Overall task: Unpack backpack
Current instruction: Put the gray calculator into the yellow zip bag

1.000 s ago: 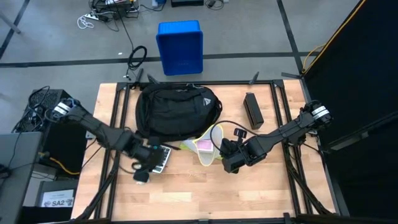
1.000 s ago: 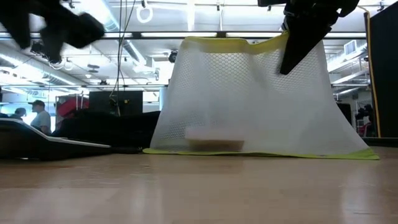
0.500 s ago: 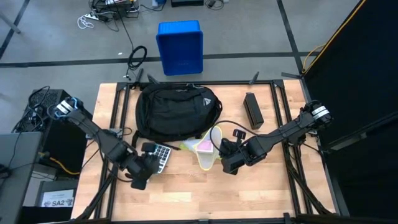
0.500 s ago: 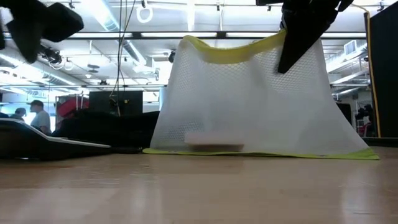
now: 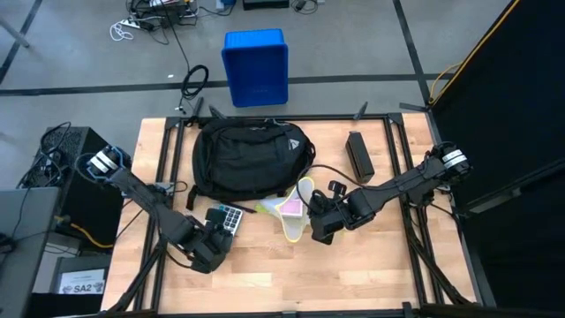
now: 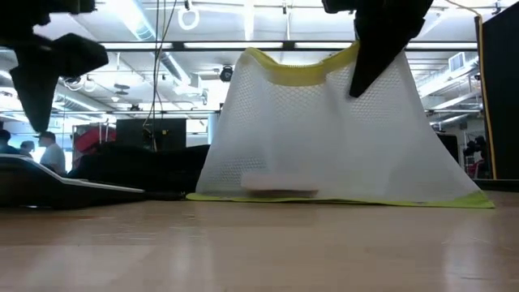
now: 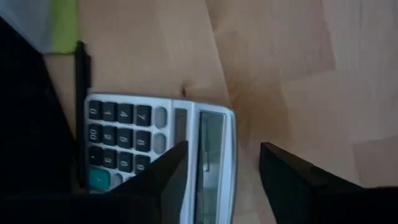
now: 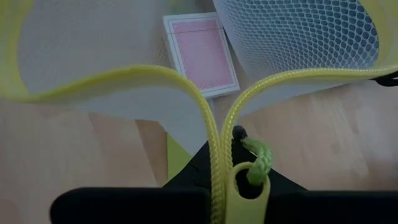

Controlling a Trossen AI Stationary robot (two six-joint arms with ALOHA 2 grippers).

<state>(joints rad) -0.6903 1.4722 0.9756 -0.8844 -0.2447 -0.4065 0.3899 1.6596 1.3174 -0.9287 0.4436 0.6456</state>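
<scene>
backpack (image 5: 252, 157): black soft fabric, rounded, at bench (image 5: 353, 274) far edge, apart from my fingers | left gripper (image 5: 210, 251): parted, empty, over grey calculator (image 5: 226, 219) | right gripper (image 5: 320, 228): clenched on yellow-rimmed white mesh bag (image 5: 296, 208)

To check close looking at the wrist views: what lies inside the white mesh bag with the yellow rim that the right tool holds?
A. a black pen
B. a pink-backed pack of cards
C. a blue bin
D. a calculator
B: the right wrist view shows a pink-backed pack of cards inside the mesh bag, whose yellow rim the right tool pinches; the calculator lies outside it.
</scene>
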